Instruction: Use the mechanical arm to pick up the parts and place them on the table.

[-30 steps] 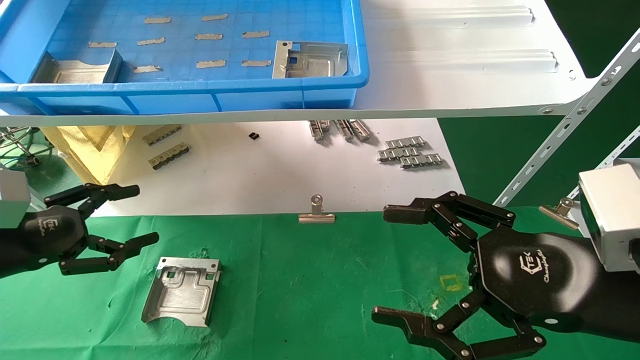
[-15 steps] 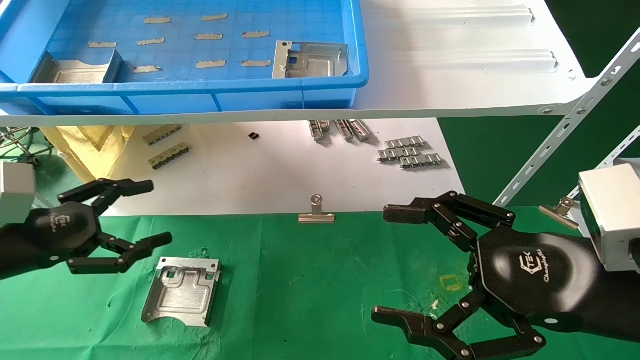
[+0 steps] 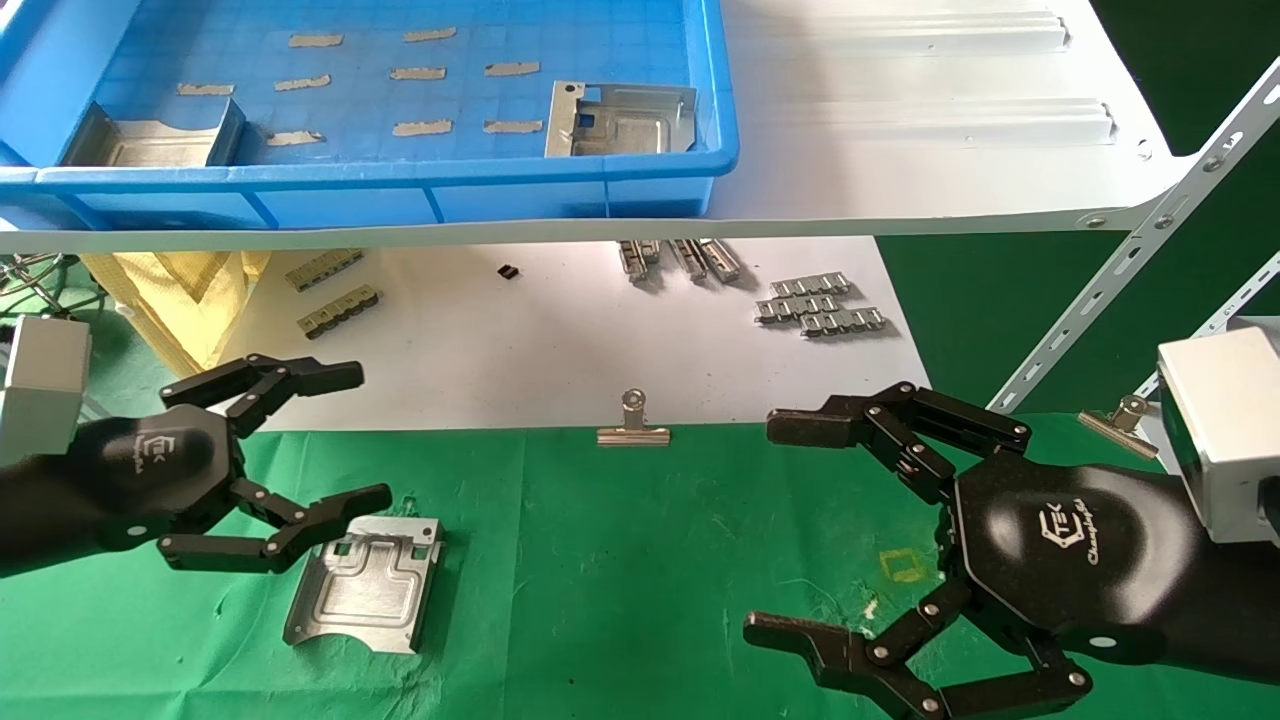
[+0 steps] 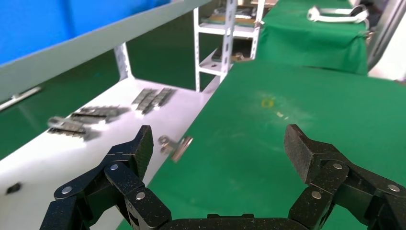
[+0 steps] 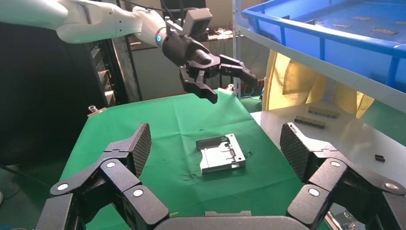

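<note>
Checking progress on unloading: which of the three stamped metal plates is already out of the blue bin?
The plate lying flat on the green cloth under the left claw; the other two remain in the bin.

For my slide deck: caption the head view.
Open left gripper hovers by a part on the green table; open right gripper is parked; two parts sit in the blue tray.

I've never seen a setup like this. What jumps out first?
Two glossy black claws dominate: the left claw hangs open above a silver metal plate lying on the green table, while the right claw hovers open at the near right. Above them, a big blue tray on a white shelf holds two more plates.
</note>
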You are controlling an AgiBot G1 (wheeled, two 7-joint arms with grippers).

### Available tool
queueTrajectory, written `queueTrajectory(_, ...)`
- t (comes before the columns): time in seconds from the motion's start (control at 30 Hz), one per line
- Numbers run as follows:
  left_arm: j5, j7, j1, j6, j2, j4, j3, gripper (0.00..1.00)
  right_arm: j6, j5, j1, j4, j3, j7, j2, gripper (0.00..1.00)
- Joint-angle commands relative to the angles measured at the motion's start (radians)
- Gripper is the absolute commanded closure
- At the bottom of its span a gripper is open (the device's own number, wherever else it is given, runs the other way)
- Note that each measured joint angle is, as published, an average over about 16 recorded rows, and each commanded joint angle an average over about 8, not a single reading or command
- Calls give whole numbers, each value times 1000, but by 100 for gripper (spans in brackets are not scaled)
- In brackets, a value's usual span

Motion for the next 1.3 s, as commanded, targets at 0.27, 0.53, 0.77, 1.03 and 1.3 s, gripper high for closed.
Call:
queueTrajectory(0.27, -1, -95, 60, -14, -7, -155, -74, 0, 0, 0, 0, 0, 0, 0, 0, 0)
queueTrajectory(0.53, -2, -180, 113, -27, -14, -293, -140, 0, 0, 0, 0, 0, 0, 0, 0, 0)
queueTrajectory(0.77, -3, -254, 160, -38, -20, -414, -198, 0, 0, 0, 0, 0, 0, 0, 0, 0)
queueTrajectory(1.03, -4, -336, 212, -50, -27, -548, -263, 0, 0, 0, 0, 0, 0, 0, 0, 0)
queueTrajectory(1.3, -5, -374, 238, -55, -30, -618, -296, 0, 0, 0, 0, 0, 0, 0, 0, 0)
